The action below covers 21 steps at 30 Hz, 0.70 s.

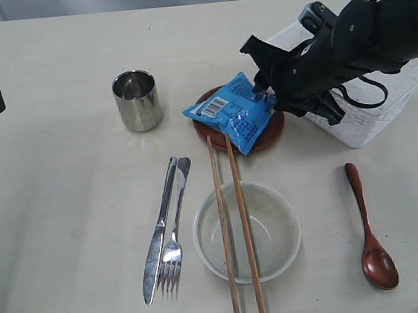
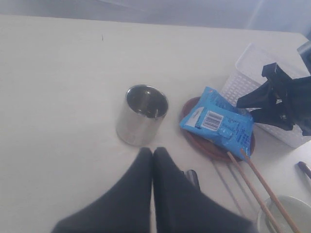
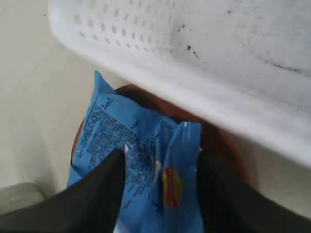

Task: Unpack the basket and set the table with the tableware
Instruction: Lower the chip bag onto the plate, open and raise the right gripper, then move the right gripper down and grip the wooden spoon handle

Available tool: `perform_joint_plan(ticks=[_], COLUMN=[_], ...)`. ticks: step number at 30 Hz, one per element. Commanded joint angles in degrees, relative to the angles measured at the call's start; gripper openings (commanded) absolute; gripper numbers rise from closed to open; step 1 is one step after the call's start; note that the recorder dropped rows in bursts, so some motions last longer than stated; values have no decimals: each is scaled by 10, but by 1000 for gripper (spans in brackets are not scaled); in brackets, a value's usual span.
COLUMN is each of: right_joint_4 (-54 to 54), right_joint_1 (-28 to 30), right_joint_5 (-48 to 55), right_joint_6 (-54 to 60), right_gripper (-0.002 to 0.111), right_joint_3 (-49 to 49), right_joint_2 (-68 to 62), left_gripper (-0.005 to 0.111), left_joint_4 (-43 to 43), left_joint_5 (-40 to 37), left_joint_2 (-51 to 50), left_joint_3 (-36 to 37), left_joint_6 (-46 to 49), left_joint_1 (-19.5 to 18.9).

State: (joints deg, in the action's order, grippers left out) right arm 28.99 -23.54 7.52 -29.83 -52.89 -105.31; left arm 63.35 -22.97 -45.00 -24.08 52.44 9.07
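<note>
right hand [image 1: 265, 97] sits low at the edge of the brown plate [image 1: 273, 138], its fingers [image 3: 97, 199] spread, with one end of the blue packet [image 1: 234, 113] lying between them. whether they press on it cannot be told. that packet rests flat on the plate. just beside the hand, on its right in the exterior view, stands the white basket [image 1: 373, 120], close to the plate's rim. two chopsticks [image 1: 223, 222] run from the plate's near edge across the off-white bowl [image 1: 280, 231], side by side, with their ends past the bowl's rim. to the bowl's right a dark wooden spoon [image 1: 368, 229] lies on the counter [image 1: 66, 216]. to its left lie the fork [image 1: 175, 246] and the knife [image 1: 156, 255], side by side. the steel cup [image 1: 137, 100] stands upright left of the plate, apart from it. left hand [image 2: 153, 160] hangs above the counter near the cup with its fingers pressed together, holding nothing.
</note>
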Motion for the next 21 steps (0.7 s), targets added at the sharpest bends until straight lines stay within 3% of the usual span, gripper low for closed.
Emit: perform_joint_plan(ticks=[1, 10, 16, 21], right_joint_4=[-5, -24, -216, -333], right_joint_1=[-1, -1, 1, 1], right_joint_5=[20, 140, 222, 368], right_joint_6=[8, 146, 155, 157], right_gripper=[45, 45, 45, 41], right_joint_3=[-4, -3, 37, 77], right_joint_2=[30, 132, 287, 396], left_gripper=[0, 0, 0, 0], left_joint_4=[3, 2, 2, 2], left_joint_5=[4, 4, 3, 6], left_joint_2=[2, 2, 2, 2], left_joint_3=[2, 2, 2, 2], left_joint_6=[1, -2, -4, -4], left_joint_1=[4, 4, 5, 33])
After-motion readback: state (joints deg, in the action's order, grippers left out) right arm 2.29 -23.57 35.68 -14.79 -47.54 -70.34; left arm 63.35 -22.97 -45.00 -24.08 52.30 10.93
